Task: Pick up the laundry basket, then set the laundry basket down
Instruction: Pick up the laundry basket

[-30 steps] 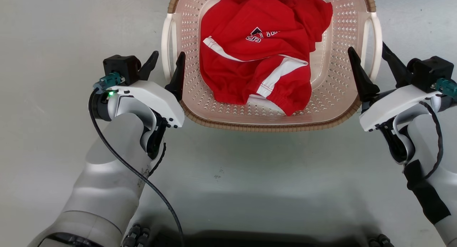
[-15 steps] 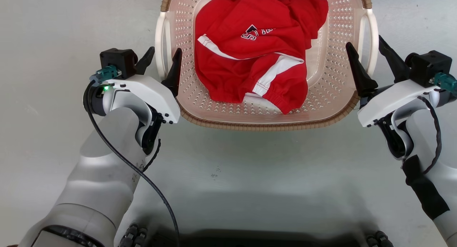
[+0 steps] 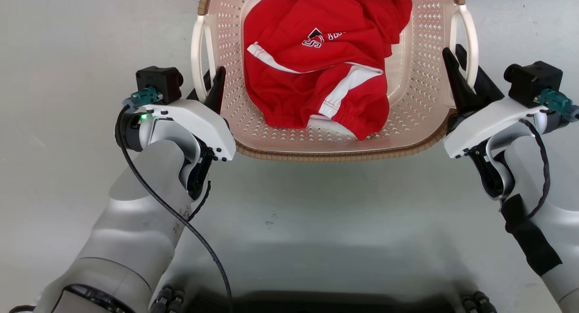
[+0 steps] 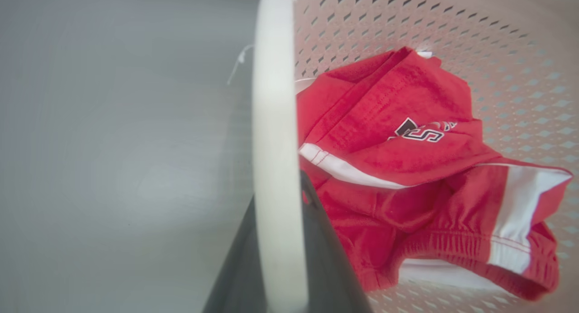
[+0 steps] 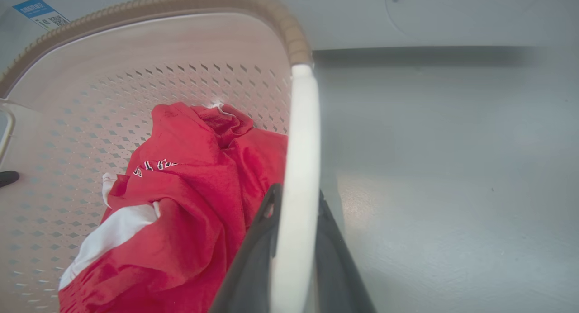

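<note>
The pale pink perforated laundry basket (image 3: 334, 155) with its brown woven rim lies before me, top cut off in the head view. A red garment with white stripes (image 3: 316, 55) lies inside it. My left gripper (image 3: 213, 75) is shut on the white left handle (image 3: 197, 50); the left wrist view shows that handle (image 4: 276, 123) pinched between the dark fingers (image 4: 316, 240). My right gripper (image 3: 453, 53) is shut on the white right handle (image 3: 471, 37), which also runs between its fingers (image 5: 258, 258) in the right wrist view. Whether the basket touches the floor I cannot tell.
Smooth grey floor (image 3: 68, 168) surrounds the basket on all sides. My dark base and wheels (image 3: 172, 299) sit along the bottom edge. Beyond the basket's far rim stands a pale surface with a blue label (image 5: 38, 12).
Both grippers stood open astride the handles and have now closed on them. The basket has shifted slightly up and left in the head view.
</note>
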### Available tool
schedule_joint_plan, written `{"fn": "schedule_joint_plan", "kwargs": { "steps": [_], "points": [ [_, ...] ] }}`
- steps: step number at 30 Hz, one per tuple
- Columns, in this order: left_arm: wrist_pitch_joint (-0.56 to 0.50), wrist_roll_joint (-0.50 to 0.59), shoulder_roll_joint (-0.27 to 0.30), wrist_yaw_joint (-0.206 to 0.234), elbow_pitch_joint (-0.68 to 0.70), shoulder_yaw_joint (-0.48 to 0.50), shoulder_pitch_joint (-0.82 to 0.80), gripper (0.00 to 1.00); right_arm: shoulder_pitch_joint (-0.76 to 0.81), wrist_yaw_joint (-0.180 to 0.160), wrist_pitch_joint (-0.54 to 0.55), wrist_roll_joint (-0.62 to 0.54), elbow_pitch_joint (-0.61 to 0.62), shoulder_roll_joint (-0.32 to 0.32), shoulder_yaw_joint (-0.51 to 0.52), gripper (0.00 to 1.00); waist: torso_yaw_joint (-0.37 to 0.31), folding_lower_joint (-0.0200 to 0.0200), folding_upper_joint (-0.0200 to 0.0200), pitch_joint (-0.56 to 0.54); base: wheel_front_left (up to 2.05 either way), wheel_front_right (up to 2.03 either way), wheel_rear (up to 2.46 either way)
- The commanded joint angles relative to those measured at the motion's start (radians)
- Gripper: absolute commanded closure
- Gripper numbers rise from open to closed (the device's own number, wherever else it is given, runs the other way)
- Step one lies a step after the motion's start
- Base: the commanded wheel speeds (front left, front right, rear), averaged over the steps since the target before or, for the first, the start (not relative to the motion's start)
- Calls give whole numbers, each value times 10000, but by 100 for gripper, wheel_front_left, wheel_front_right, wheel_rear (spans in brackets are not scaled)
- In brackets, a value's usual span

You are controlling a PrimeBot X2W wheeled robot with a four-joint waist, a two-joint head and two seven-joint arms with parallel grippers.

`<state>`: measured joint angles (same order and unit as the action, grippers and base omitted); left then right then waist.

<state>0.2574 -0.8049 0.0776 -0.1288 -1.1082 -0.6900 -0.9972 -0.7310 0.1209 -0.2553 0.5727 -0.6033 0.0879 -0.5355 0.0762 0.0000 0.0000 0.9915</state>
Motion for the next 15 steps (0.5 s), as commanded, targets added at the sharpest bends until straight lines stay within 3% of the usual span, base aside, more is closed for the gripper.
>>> {"fn": "schedule_joint_plan", "kwargs": {
  "steps": [1,15],
  "points": [
    [39,-93,485,-19,-100,-3,-17,100,309,98,-65,-11,52,143,-201,100,-2,0,0,-11,0,0,0],
    [-215,-972,617,-19,-638,-876,-167,100,68,98,-65,273,-1245,-36,-421,100,-102,0,0,-285,0,0,0]
  ]
}}
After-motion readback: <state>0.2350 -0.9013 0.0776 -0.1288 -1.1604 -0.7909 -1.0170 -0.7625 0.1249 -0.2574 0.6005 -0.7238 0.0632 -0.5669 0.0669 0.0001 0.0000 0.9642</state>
